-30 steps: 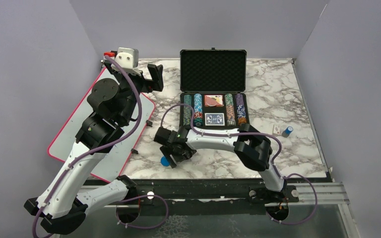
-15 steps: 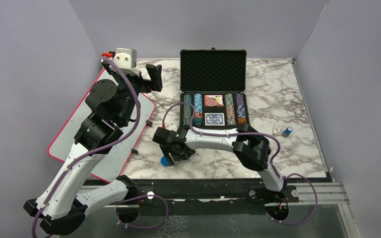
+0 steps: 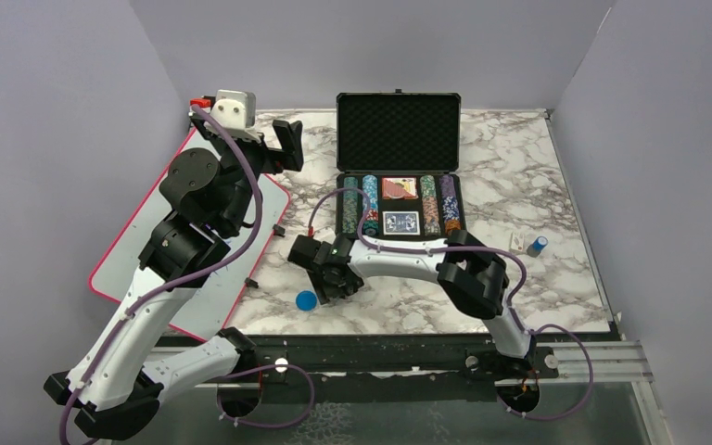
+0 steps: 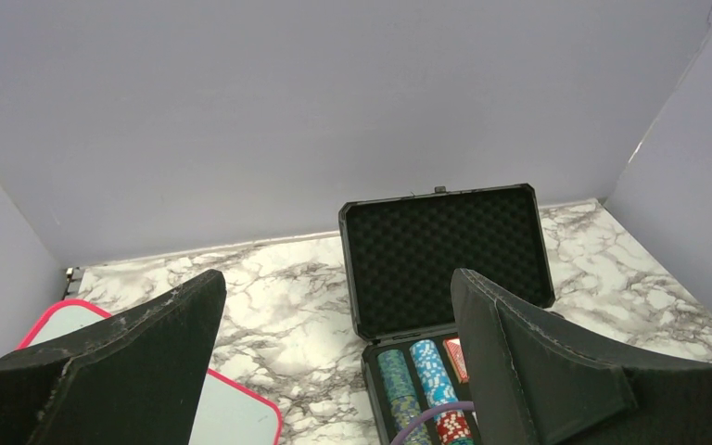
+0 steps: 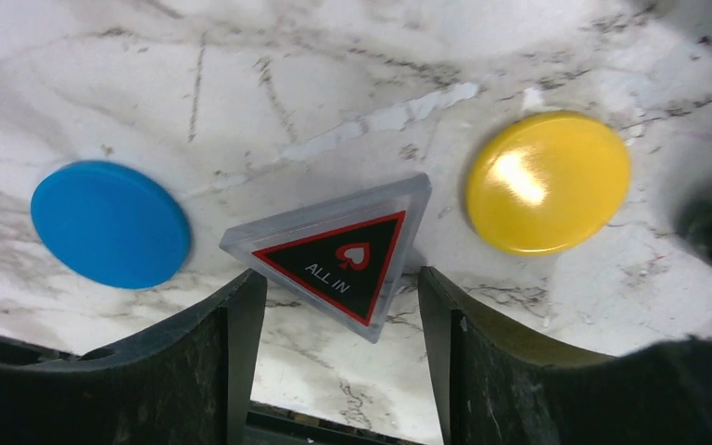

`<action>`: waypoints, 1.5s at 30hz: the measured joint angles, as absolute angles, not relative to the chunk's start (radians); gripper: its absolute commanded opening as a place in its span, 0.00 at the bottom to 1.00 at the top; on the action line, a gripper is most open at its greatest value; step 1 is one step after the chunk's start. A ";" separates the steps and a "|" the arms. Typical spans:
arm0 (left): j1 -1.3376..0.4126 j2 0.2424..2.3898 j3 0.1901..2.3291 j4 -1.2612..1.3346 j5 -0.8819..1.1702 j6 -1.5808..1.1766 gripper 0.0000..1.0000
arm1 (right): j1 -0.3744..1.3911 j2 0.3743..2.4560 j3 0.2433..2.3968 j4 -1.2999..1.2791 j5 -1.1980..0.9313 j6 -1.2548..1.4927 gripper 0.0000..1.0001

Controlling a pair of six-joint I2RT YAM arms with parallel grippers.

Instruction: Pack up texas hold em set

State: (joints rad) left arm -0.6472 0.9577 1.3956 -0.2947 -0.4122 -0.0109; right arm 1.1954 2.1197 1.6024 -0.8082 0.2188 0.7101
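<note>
fingers (image 5: 195, 371) of right arm (image 3: 408, 260) flank triangular button (image 5: 338, 255), apparently unclamped.

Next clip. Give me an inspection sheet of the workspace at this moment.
Surface: marble table.
Job's things: case open, chips and card decks inside; blue disc, ALL IN triangle and yellow disc loose on the table.
Clutter: red-edged whiteboard at left; small blue item at right.
End effectors: left end effector open, raised; right end effector straddles the triangle, contact unclear.
Cables: purple cables along both arms.
Surroundings: plain walls.
</note>
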 measured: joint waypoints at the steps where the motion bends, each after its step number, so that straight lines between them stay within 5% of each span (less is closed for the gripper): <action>1: -0.647 0.958 1.396 -0.295 -0.412 -0.011 0.94 | 1.190 2.117 1.599 -0.807 0.225 0.710 0.71; 9: -0.647 0.958 1.396 -0.295 -0.413 -0.010 0.94 | 1.159 2.112 1.598 -0.807 0.247 0.705 0.82; 45: -0.647 0.957 1.377 -0.295 -0.419 0.001 0.94 | 1.156 2.151 1.697 -0.923 0.317 1.089 0.85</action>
